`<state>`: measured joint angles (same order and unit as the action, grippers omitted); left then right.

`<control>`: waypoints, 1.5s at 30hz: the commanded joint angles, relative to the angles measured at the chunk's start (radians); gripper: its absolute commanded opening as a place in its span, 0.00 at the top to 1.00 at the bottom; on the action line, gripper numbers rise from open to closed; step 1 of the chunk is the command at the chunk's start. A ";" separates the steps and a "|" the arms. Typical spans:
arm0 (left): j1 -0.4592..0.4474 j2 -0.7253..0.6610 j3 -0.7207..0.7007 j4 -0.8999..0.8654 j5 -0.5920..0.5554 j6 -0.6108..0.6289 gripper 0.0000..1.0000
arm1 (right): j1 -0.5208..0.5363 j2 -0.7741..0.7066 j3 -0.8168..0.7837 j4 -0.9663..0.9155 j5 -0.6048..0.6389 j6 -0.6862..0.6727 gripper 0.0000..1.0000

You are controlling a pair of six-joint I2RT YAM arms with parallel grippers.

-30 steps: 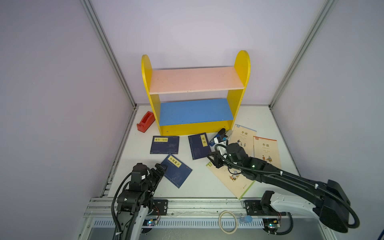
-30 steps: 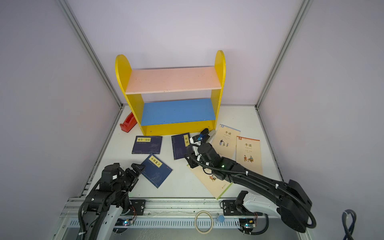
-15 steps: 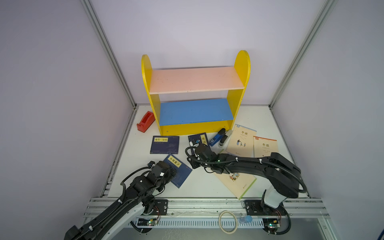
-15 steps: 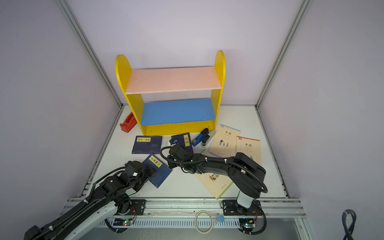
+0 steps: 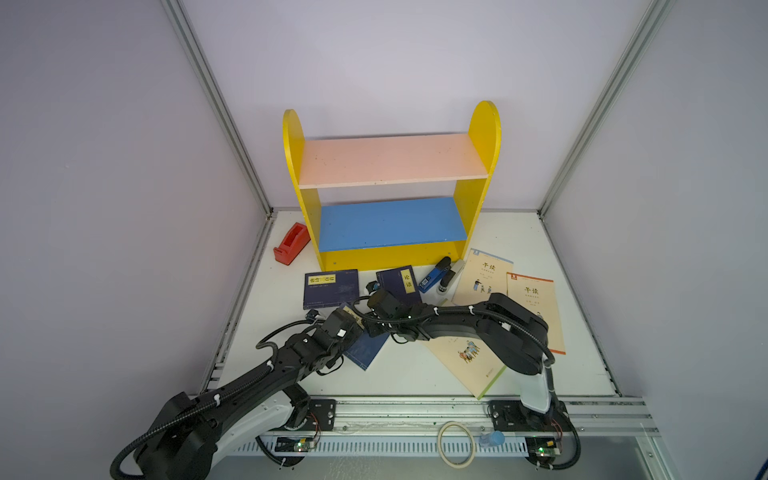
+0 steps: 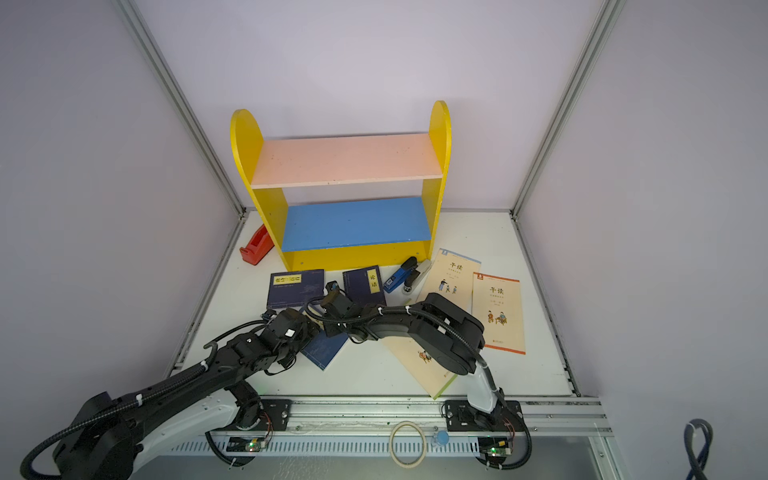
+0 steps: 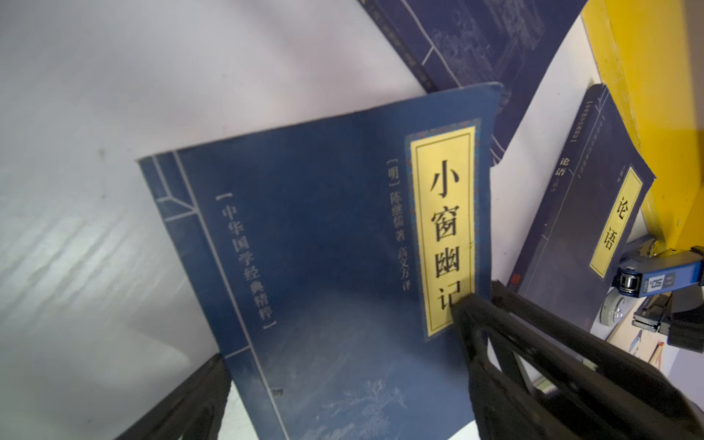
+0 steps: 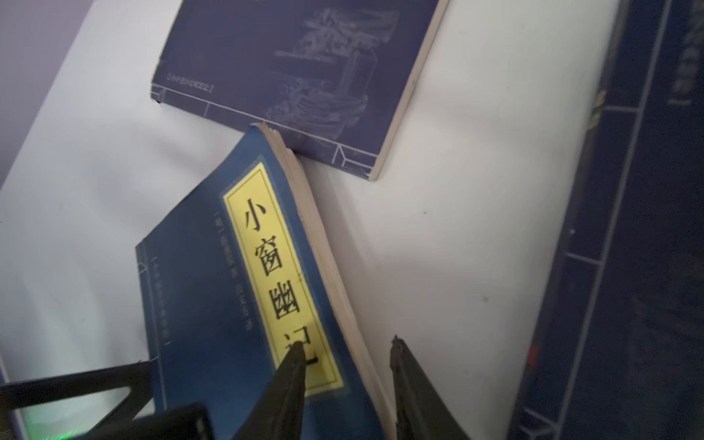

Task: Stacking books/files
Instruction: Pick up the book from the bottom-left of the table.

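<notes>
Left hand (image 7: pixel 337 333) spread as wide as it goes, clamping nothing. Between its fingers, the near navy book (image 7: pixel 304 247): one fingertip (image 7: pixel 480 331) over the lower end of the yellow label, the other finger just off the spine side. Right hand (image 8: pixel 347 342) partly open, straddling that same book's page edge, with one fingertip (image 8: pixel 293 365) on the label and the other just beside the pages, above the white tabletop (image 8: pixel 438 247). Cannot tell whether pinching or only touching. Page-edge side of the book seemingly lifted a little. Just ahead of both hands' fingertips, a second navy book (image 5: pixel 330 286), flat, its corner close to the near one. On the right hand's bare-finger side, a third navy book (image 5: pixel 399 282), flat before the yellow shelf (image 5: pixel 390 253). Farther out that way, a blue-and-black stapler (image 5: pixel 434 276), then a cream book (image 5: pixel 482 276) and a second cream book (image 5: pixel 534 307) side by side. Behind the right hand, partly under its arm, a third cream book (image 5: pixel 465 357). Well beyond the left hand's fingertips, beside the shelf, a red tape dispenser (image 5: pixel 291 243).
</notes>
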<state>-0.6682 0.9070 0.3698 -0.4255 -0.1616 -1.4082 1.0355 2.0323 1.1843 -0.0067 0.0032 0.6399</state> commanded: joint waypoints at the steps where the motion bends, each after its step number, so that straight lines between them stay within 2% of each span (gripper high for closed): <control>1: -0.001 -0.054 -0.020 -0.052 -0.012 -0.009 0.00 | 0.000 0.013 -0.003 0.010 -0.005 0.037 0.65; 5: 0.004 -0.097 -0.068 -0.023 0.016 -0.027 0.00 | 0.000 -0.020 -0.084 0.071 0.014 0.067 0.68; 13: 0.005 -0.128 -0.077 -0.035 0.035 -0.013 0.00 | 0.018 -0.092 -0.233 0.175 0.040 0.132 0.71; 23: 0.002 -0.174 -0.106 0.085 0.109 0.024 0.00 | 0.074 -0.062 -0.251 0.216 0.045 0.161 0.84; 27: 0.001 -0.252 -0.112 0.098 0.137 0.047 0.00 | 0.078 -0.067 -0.273 0.229 0.080 0.165 0.86; 37: 0.001 -0.453 -0.151 0.127 0.171 0.074 0.00 | 0.082 -0.048 -0.290 0.267 0.053 0.183 0.91; 41: 0.005 -0.454 -0.177 0.198 0.206 0.071 0.00 | 0.084 -0.057 -0.307 0.282 0.065 0.188 0.91; 45: 0.009 -0.411 -0.146 0.165 0.204 0.083 0.00 | 0.086 -0.059 -0.312 0.289 0.064 0.188 0.92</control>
<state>-0.6609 0.4789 0.2008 -0.3271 0.0139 -1.3502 1.1130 1.9671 0.8833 0.4065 0.1268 0.8261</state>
